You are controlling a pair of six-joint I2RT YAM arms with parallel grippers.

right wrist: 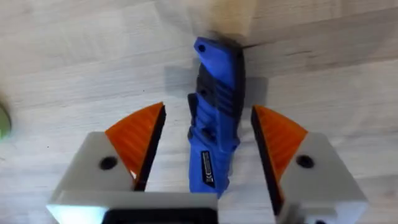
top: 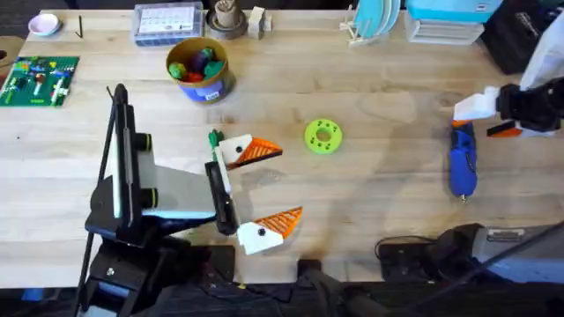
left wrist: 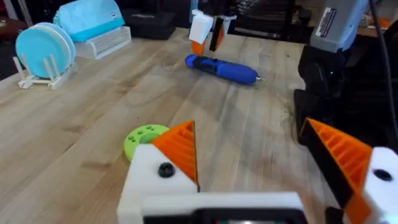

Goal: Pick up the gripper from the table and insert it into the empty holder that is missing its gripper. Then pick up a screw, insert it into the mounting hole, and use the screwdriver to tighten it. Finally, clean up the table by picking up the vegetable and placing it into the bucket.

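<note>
Left gripper (top: 284,183) sits near-centre, jaws spread wide, nothing between the orange pads. It is well left of the work.

Vegetable (top: 214,138): one, small and green, on the table just beside the back of the left gripper's far finger. I can't tell if they touch.

Green disc with holes (top: 322,136): one, right of the left gripper, lying flat. Not a task part.

Screwdriver (top: 463,163): one, blue, lying flat at the right side of the table. Its long axis runs near-far, with the thin metal tip pointing near. It is well apart from the left gripper.

Right gripper (top: 483,119) hangs over the screwdriver's far end, jaws open and holding nothing. In the right wrist view the blue body lies between the two orange pads, its long axis parallel to the fingers, with clearance on both sides. My read is that the right arm is the one to take it. It needs to come straight down and close across the body, and the risk is the round body rolling if one pad lands first.

Bucket (top: 199,69): one, far left-centre, upright, with toy produce inside. It is closer to the left arm.

I can't pick out a loose orange pad, a bare white holder or a loose screw.
</note>
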